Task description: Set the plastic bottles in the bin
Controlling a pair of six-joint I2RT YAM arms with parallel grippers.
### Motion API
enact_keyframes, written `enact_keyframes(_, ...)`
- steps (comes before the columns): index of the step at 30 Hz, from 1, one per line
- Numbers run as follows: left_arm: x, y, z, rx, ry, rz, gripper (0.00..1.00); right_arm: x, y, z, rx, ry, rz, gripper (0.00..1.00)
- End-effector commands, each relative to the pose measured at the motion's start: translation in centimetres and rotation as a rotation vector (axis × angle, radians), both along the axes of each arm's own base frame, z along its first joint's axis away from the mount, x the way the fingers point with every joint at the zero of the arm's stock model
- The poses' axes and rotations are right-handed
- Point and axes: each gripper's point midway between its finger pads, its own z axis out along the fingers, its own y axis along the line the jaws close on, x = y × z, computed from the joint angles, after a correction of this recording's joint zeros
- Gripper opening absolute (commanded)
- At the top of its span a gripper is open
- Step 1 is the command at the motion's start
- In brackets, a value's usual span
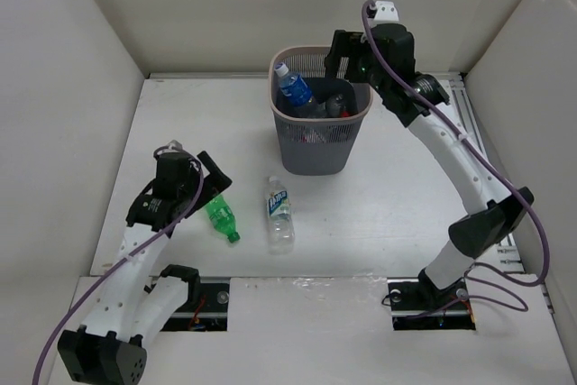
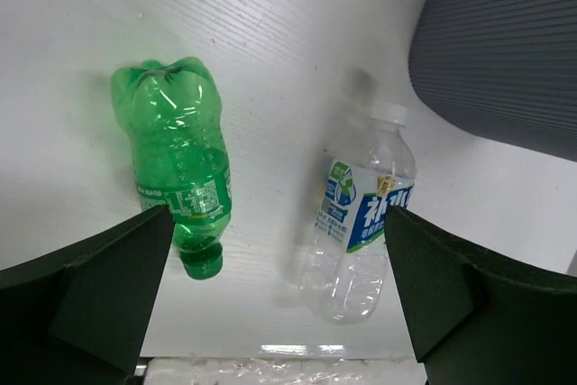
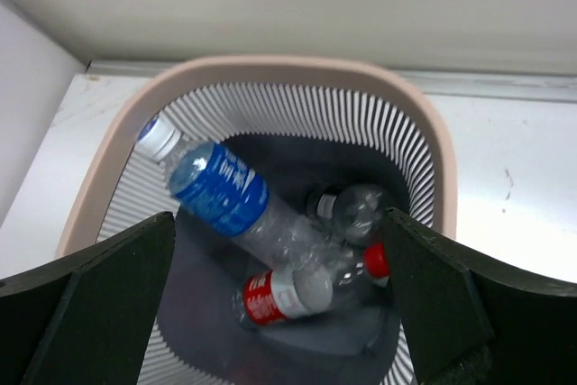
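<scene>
From above, the bin (image 1: pixel 317 146) stands near the far edge of the bench (image 1: pixel 388 200) with the right jaws apart and empty over it; a green bottle (image 1: pixel 219 216) and a clear bottle (image 1: pixel 279 215) lie nearer the near edge. The left wrist view shows the left jaws apart and empty above these two: I would line them up over the green bottle's middle, go low, then squeeze gently. The right wrist view shows a blue-label bottle (image 3: pixel 221 191) and others inside the bin.

The green bottle (image 2: pixel 176 164) is all green, cap included. The clear bottle (image 2: pixel 361 223) has a white, blue and green label. The tabletop (image 2: pixel 270 33) is white. The bin (image 3: pixel 288 69) is dark grey ribbed mesh with a pinkish-beige rim. The blue-labelled bottle (image 3: pixel 221 188) is white-capped, and the red-labelled bottle (image 3: pixel 270 295) is clear.
</scene>
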Motion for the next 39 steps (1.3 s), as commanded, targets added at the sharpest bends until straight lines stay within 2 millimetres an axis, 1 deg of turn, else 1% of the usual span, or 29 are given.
enact_keyframes(1, 0.4, -0.4, 1.7, -0.050, -0.059, 0.025, 1.00, -3.1, -0.9, 3.2, 0.019, -0.062, 0.002, 1.00)
enact_keyframes(2, 0.2, -0.3, 1.4, -0.047, -0.044, 0.025, 1.00, -3.9, 0.0, 2.6, 0.016, -0.055, 0.029, 1.00)
enact_keyframes(3, 0.2, -0.3, 1.4, -0.055, -0.042, 0.033, 1.00, -5.1, 0.0, 3.8, 0.036, -0.083, 0.049, 1.00)
enact_keyframes(4, 0.2, -0.3, 1.2, -0.053, -0.033, 0.033, 1.00, -5.5, -0.2, 4.3, 0.046, -0.098, 0.049, 1.00)
enact_keyframes(6, 0.0, 0.0, 0.7, -0.044, -0.005, 0.056, 1.00, -7.1, 1.2, 4.1, 0.057, -0.096, 0.126, 1.00)
enact_keyframes(8, 0.2, 0.3, 0.4, -0.035, 0.005, 0.076, 1.00, -8.8, 1.4, 5.2, 0.082, -0.122, 0.176, 1.00)
enact_keyframes(9, 0.1, 0.5, -0.2, -0.029, 0.035, 0.103, 1.00, -9.6, 2.2, 4.5, 0.083, -0.111, 0.219, 1.00)
enact_keyframes(10, 0.2, 0.7, -0.4, -0.027, 0.044, 0.116, 1.00, -10.6, 1.8, 5.8, 0.105, -0.145, 0.232, 1.00)
enact_keyframes(12, 0.8, 0.7, -0.8, -0.025, 0.044, 0.131, 1.00, -12.5, 2.7, 6.2, 0.123, -0.165, 0.290, 1.00)
enact_keyframes(13, 1.0, 0.7, -1.6, -0.019, 0.066, 0.132, 1.00, -13.0, 2.8, 5.4, 0.121, -0.158, 0.299, 1.00)
enact_keyframes(14, 1.3, 0.7, -1.8, -0.011, 0.065, 0.124, 1.00, -13.9, 2.1, 6.6, 0.142, -0.196, 0.299, 1.00)
enact_keyframes(15, 1.7, 0.6, -2.2, -0.011, 0.067, 0.124, 1.00, -14.5, 2.2, 6.7, 0.150, -0.206, 0.311, 1.00)
enact_keyframes(16, 1.7, 0.6, -3.6, 0.001, 0.111, 0.124, 1.00, -14.6, 2.1, 5.8, 0.145, -0.198, 0.312, 1.00)
enact_keyframes(17, 2.0, 0.5, -3.9, 0.002, 0.117, 0.124, 1.00, -15.2, 1.6, 6.5, 0.158, -0.219, 0.312, 1.00)
enact_keyframes(19, 2.1, 0.5, -5.3, 0.009, 0.142, 0.125, 1.00, -15.3, 1.3, 6.3, 0.157, -0.218, 0.312, 1.00)
enact_keyframes(20, 1.8, 0.7, -6.6, 0.024, 0.173, 0.131, 1.00, -15.3, 0.8, 5.9, 0.151, -0.211, 0.303, 1.00)
enact_keyframes(21, 1.8, 0.9, -6.8, 0.025, 0.172, 0.144, 1.00, -15.5, 0.7, 5.7, 0.150, -0.208, 0.302, 1.00)
enact_keyframes(22, 2.0, 1.1, -7.3, 0.035, 0.176, 0.163, 1.00, -15.9, 0.4, 6.2, 0.157, -0.222, 0.302, 1.00)
enact_keyframes(26, 2.0, 1.7, -9.0, 0.055, 0.196, 0.202, 1.00, -16.2, -0.7, 5.6, 0.153, -0.220, 0.283, 1.00)
enact_keyframes(27, 1.9, 1.8, -9.6, 0.059, 0.207, 0.202, 1.00, -16.2, -0.5, 4.9, 0.148, -0.208, 0.293, 1.00)
enact_keyframes(28, 2.2, 2.0, -9.7, 0.057, 0.206, 0.212, 1.00, -16.8, -0.9, 5.9, 0.163, -0.236, 0.293, 1.00)
enact_keyframes(30, 2.3, 1.9, -10.9, 0.064, 0.228, 0.212, 0.98, -17.2, -0.7, 5.0, 0.158, -0.221, 0.316, 1.00)
enact_keyframes(31, 2.3, 2.2, -11.5, 0.066, 0.239, 0.223, 0.96, -17.5, -1.0, 5.6, 0.168, -0.240, 0.316, 1.00)
enact_keyframes(32, 2.3, 2.5, -12.1, 0.068, 0.250, 0.233, 0.93, -17.5, -0.7, 5.0, 0.163, -0.227, 0.328, 1.00)
enact_keyframes(33, 2.5, 2.5, -12.5, 0.076, 0.256, 0.225, 0.91, -17.8, -0.9, 5.3, 0.168, -0.237, 0.329, 1.00)
enact_keyframes(34, 2.4, 2.8, -13.1, 0.078, 0.268, 0.235, 0.91, -17.7, -0.8, 4.8, 0.162, -0.226, 0.329, 1.00)
enact_keyframes(36, 2.6, 2.8, -13.4, 0.075, 0.259, 0.235, 0.88, -18.1, -0.8, 4.7, 0.173, -0.222, 0.329, 1.00)
enact_keyframes(37, 2.5, 2.8, -13.7, 0.079, 0.272, 0.235, 0.86, -18.3, -0.6, 3.9, 0.168, -0.209, 0.338, 1.00)
enact_keyframes(39, 2.6, 2.8, -14.1, 0.073, 0.271, 0.243, 0.77, -18.7, -0.2, 3.3, 0.171, -0.193, 0.350, 1.00)
